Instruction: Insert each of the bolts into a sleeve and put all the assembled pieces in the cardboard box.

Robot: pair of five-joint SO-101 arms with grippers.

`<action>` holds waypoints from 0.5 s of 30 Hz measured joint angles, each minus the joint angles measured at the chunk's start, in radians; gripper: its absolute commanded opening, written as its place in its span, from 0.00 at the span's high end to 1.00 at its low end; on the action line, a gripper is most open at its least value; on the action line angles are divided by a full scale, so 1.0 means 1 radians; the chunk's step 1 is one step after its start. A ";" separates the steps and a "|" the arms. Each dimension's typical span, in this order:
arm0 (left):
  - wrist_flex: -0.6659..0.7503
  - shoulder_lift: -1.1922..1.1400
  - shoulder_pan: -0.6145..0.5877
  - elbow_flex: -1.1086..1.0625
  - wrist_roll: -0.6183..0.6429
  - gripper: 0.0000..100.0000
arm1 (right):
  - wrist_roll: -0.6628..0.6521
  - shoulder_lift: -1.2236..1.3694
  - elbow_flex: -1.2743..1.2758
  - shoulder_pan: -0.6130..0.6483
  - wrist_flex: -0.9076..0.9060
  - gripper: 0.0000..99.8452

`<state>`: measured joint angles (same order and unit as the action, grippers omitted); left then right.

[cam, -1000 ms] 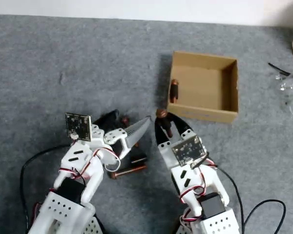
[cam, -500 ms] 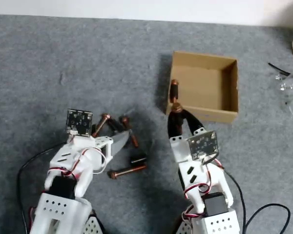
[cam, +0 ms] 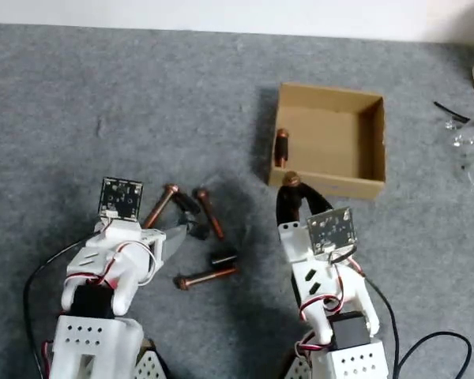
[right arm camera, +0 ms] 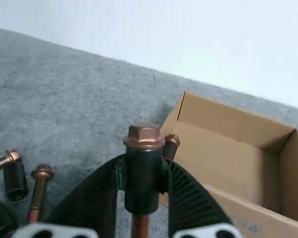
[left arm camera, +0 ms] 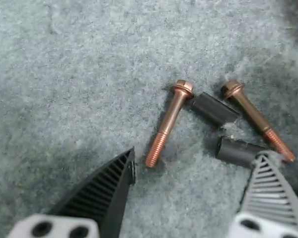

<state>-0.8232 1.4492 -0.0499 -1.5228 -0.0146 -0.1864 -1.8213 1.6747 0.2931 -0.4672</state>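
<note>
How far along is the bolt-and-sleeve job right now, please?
One assembled piece lies in the cardboard box. The right gripper holds a second bolt-in-sleeve just short of the box. Three loose bolts and loose sleeves lie unassembled by the open left gripper.

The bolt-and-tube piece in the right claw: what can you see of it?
It is a copper-coloured bolt with a flanged hexagonal head, pushed through a smooth black sleeve. The threaded end pokes out of the sleeve's far side. The right gripper is shut on the sleeve, with black fingers pressing on either side and the head pointing away from the wrist. Seen from above, the head lies just outside the near wall of the cardboard box, not inside it.
</note>
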 measured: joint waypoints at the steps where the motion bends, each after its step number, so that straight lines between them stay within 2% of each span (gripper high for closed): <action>1: 0.000 0.000 0.002 0.000 -0.002 0.66 | 0.000 0.000 0.000 0.000 0.000 1.00; 7: 0.000 0.000 0.002 0.000 -0.008 0.66 | 0.000 0.000 0.000 0.000 0.000 1.00; 12: 0.000 0.020 -0.012 0.000 -0.008 0.76 | 0.000 0.000 0.000 0.000 0.000 1.00; 15: -0.003 0.106 -0.035 -0.025 -0.005 0.78 | 0.000 0.000 0.000 -0.006 0.000 1.00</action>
<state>-0.8263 1.5551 -0.0852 -1.5474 -0.0192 -0.1864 -1.8213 1.6747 0.2869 -0.4672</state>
